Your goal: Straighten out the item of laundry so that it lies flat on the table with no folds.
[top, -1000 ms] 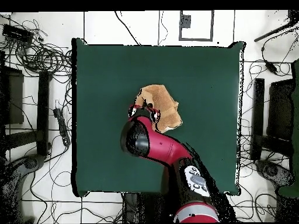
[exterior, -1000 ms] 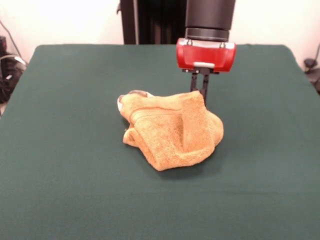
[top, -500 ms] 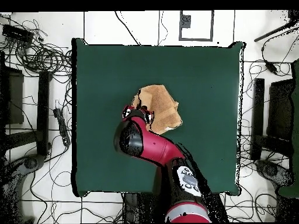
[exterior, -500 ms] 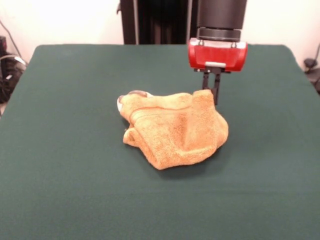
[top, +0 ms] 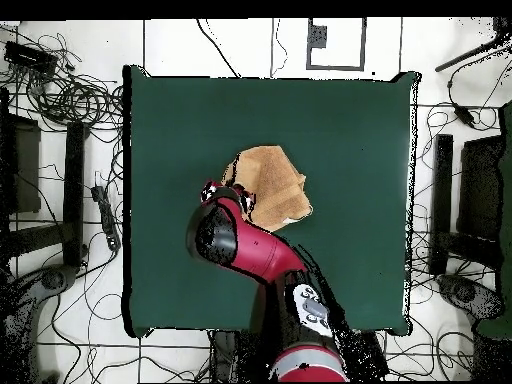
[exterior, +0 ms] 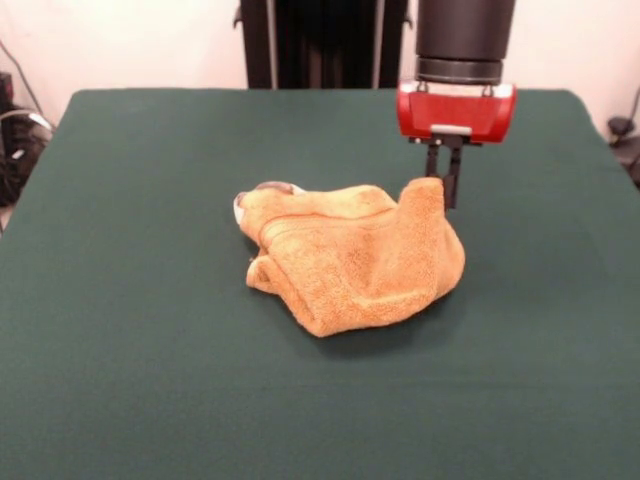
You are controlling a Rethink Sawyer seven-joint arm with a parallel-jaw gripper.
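Observation:
The item of laundry, an orange-tan terry towel, lies crumpled in a folded heap near the middle of the dark green table. One corner of it is lifted at the heap's far right. My gripper is shut on that raised corner, its thin black fingers close together under the red wrist. From above, the towel shows beside the red arm, and the gripper sits at its edge, mostly covered by the wrist.
Green cloth stretches wide on every side of the towel. Cables and equipment lie on the floor around the table. A dark stand rises behind the table's far edge.
My gripper has moved to the right in the front view, dragging the held corner with it. The towel's right side has stretched out wider; the left part stayed put.

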